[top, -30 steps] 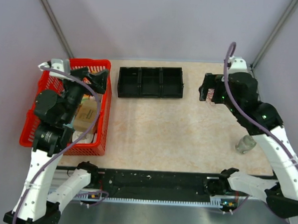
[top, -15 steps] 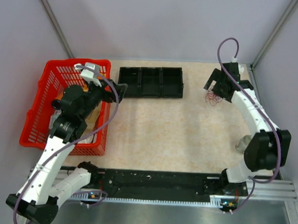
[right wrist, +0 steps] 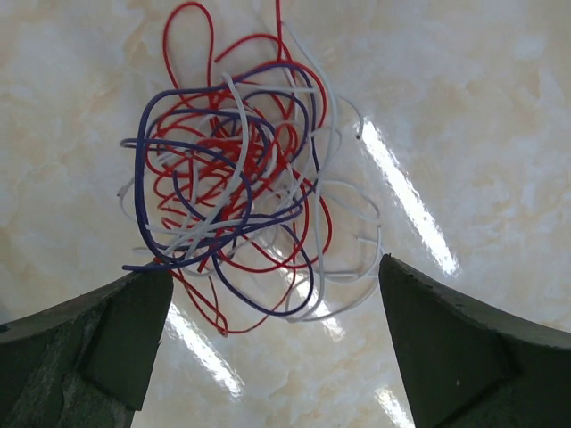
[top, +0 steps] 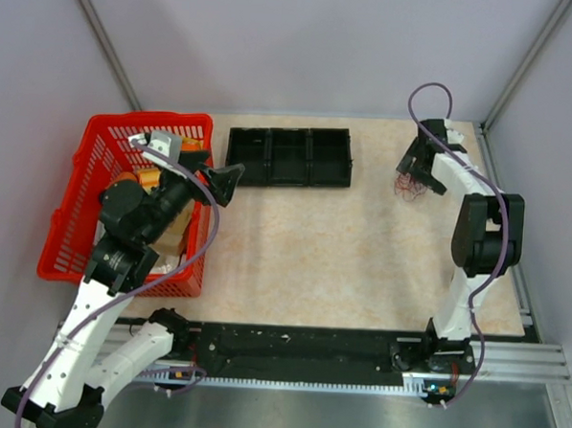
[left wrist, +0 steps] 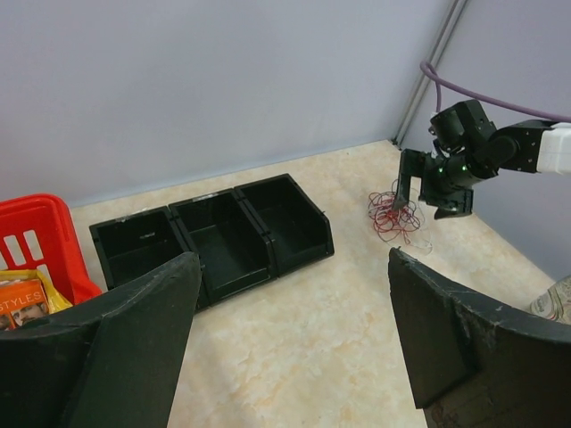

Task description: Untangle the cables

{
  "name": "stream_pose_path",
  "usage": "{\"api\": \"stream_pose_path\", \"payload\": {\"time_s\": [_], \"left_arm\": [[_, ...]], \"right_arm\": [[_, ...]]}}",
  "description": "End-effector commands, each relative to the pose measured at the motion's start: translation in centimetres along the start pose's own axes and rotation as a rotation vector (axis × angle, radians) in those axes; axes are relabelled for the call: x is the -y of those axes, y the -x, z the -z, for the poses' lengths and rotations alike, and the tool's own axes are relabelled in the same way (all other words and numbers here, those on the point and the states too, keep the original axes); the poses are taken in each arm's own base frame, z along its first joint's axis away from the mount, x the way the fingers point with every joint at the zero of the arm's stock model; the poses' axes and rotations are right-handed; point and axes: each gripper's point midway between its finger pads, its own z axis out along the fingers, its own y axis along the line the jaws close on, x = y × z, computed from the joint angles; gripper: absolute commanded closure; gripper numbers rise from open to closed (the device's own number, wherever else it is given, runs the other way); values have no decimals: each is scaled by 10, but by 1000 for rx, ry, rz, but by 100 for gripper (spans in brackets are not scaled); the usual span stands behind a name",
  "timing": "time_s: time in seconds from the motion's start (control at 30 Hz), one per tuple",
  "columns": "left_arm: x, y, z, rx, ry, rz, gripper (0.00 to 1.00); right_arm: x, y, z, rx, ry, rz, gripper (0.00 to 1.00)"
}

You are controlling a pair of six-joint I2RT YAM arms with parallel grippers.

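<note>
- pale marbled worktop (top: pixel 312 259) inside a booth of plain lilac-grey walls, black rail (top: pixel 298 347) along the near edge beside both arm bases.
- near left: red basket (top: pixel 109 120) of open mesh standing on the worktop, an orange-and-yellow printed packet (left wrist: pixel 20 299) inside it, left arm bent above it.
- left fingers (left wrist: pixel 116 348) wide apart, up in the air just past the basket's right rim, clamped on nothing, aimed across the worktop toward the far right corner.
- further back, centre: black tray (top: pixel 288 183) of three open compartments in a row, just right of the basket's far corner.
- far right corner: cables (right wrist: pixel 236 187) in one loose tangle lying flat on the worktop, well apart from the tray.
- red, white and dark blue strands looped through one another; in the right wrist view, a red loop sticking out at the top and white loops bulging to the right.
- right arm reaching out to that corner, purple hose arching over its wrist.
- right fingers (right wrist: pixel 446 348) wide apart and low over the worktop, tips on either side of the tangle's near edge, closed on no strand; touching the strands or not, impossible to tell.
- behind everything: two slanting metal posts (top: pixel 103 41) against the walls.
</note>
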Motion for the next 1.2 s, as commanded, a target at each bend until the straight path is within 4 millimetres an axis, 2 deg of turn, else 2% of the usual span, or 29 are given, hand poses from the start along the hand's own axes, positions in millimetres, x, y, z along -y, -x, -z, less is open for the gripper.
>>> {"api": "stream_pose_path", "payload": {"time_s": [0.0,0.1,0.27,0.37,0.43,0.47,0.53,0.57,0.63,0.9,1.03,1.17], "left_arm": [[10,12,1,50,-47,-17,11],[13,9,0,43,-64,-22,11],[14,7,-1,36,-74,-20,12],[14,4,-3,27,-75,-18,13],[14,1,-5,19,-74,-16,13],[14,1,-5,17,-76,-14,13],[15,-1,-6,11,-82,-11,13],[15,-1,-7,9,-83,-11,13],[15,-2,-7,2,-83,-19,13],[18,-9,-13,-25,-102,-1,14],[22,-11,-14,-41,-121,15,15],[25,-17,-18,-59,-139,27,18]], "right_arm": [[-26,47,-10,106,123,29,6],[-40,49,-18,92,168,60,15],[-47,37,-26,70,209,71,41],[-38,29,-29,68,180,75,69],[-34,27,-22,78,178,76,84],[-33,28,-14,89,175,76,91],[-29,22,6,106,179,80,97],[-30,19,20,120,192,89,100],[-27,11,56,166,187,108,100],[-23,-79,173,211,433,263,100],[-45,-137,222,151,705,395,100],[-75,-195,255,28,970,580,100]]}}
